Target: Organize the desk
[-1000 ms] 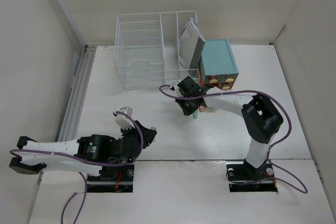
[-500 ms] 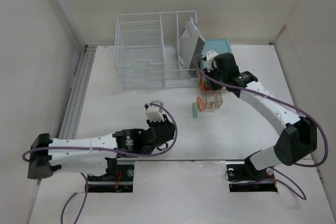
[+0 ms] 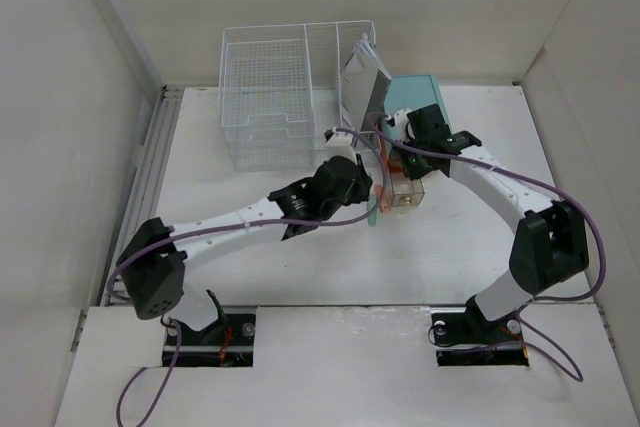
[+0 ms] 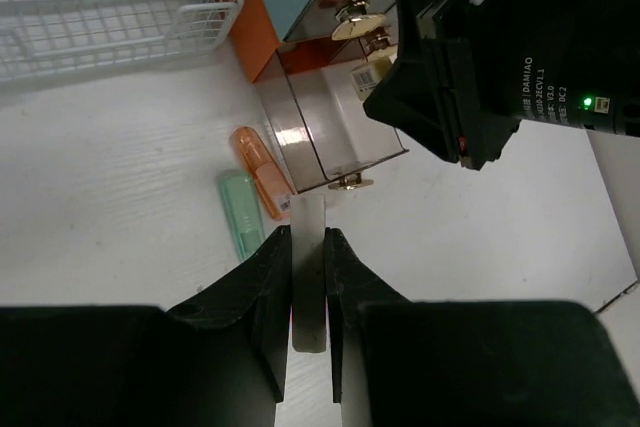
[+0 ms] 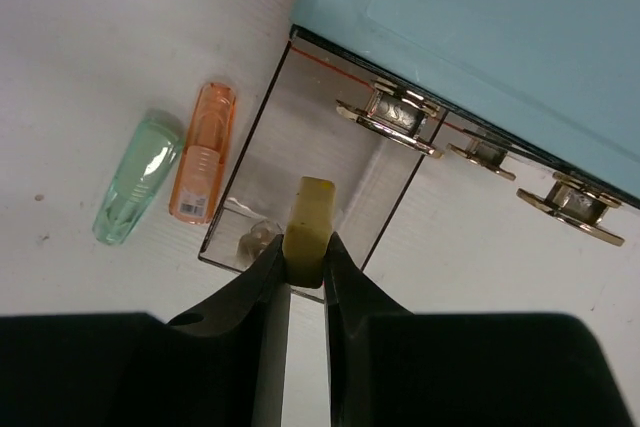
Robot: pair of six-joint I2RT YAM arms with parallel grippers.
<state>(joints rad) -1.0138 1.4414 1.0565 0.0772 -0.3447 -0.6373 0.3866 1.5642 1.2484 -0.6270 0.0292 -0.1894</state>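
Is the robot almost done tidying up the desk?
Not yet. Done: the clear drawer of the teal drawer box is pulled open. In hand: the right gripper holds a yellowish block over that drawer, and the left gripper holds a small white piece. Left: the orange stick and green stick lie on the desk beside the drawer.

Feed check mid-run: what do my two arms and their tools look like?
The left arm and right arm both have white links, black joint housings and a loose purple cable running alongside. The left tool and right tool have black fingers. The right arm's black wrist housing carries white DAMIAO lettering and a small green light.
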